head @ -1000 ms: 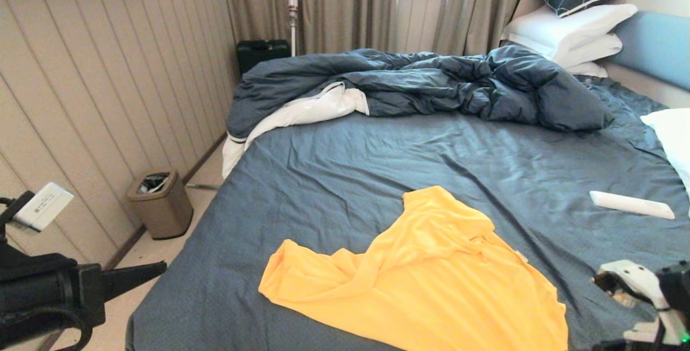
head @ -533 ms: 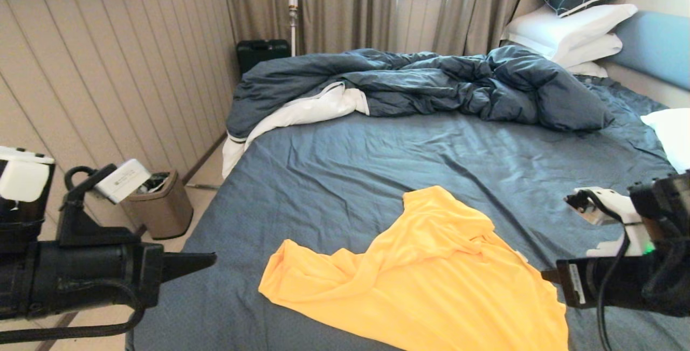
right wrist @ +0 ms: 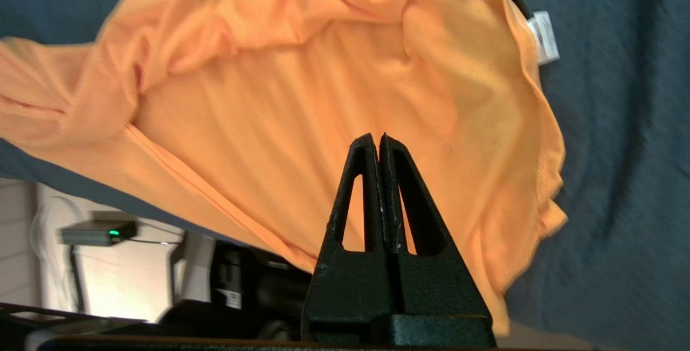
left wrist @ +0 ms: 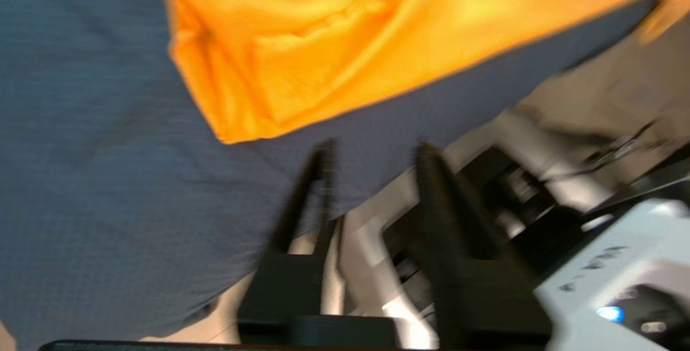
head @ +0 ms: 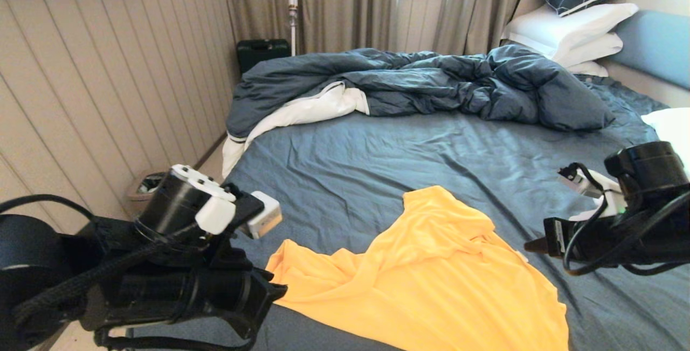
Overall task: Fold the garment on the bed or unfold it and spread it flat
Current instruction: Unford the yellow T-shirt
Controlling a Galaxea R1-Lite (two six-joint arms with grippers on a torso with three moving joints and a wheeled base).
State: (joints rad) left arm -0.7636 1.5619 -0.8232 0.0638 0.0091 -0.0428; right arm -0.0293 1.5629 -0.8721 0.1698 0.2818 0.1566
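Head view: the garment [head: 426,281] is lying rumpled on the near part of the bed [head: 431,157], between the two arms. The left gripper [head: 272,291] is hanging just beside its nearer corner; the right gripper [head: 531,245] is pointing at its opposite edge.

Left wrist view: the jaws are standing spread, apparently empty, with the folded corner just ahead of the tips. Closing too low is risking a pinch of sheet.

Right wrist view: the jaws are pressing together over the fabric, holding nothing. Descending like this is risking shoving the cloth into new wrinkles.
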